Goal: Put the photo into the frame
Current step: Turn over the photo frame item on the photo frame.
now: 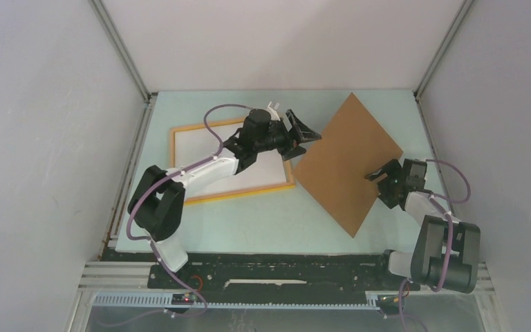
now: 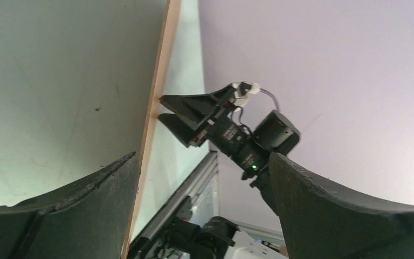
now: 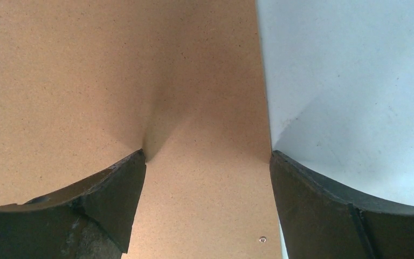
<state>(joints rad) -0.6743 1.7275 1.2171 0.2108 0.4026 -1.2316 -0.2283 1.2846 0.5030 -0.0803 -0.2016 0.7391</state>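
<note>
The frame [image 1: 177, 160], with its thin yellow-orange rim, lies flat on the table at left centre. A white sheet [image 1: 200, 146] fills it and looks like the photo's plain back; no printed side shows. My left gripper [image 1: 308, 134] [image 2: 204, 156] hovers just past the frame's right end, rolled on its side, open and holding nothing. My right gripper [image 1: 377, 174] [image 3: 207, 152] is open over the right edge of the brown backing board [image 1: 346, 155] [image 3: 86, 70], one finger [image 3: 102, 199] above the board, the other by its edge. In the left wrist view the right gripper [image 2: 160, 107] stands at the board's thin tan edge [image 2: 152, 116].
The pale green table [image 1: 263, 214] [image 3: 350, 81] is walled by grey panels on three sides, with metal rails [image 1: 128, 159] along the left and right. The diamond-turned board nearly touches the frame's right end. Both arm bases [image 1: 442, 256] sit at the near edge.
</note>
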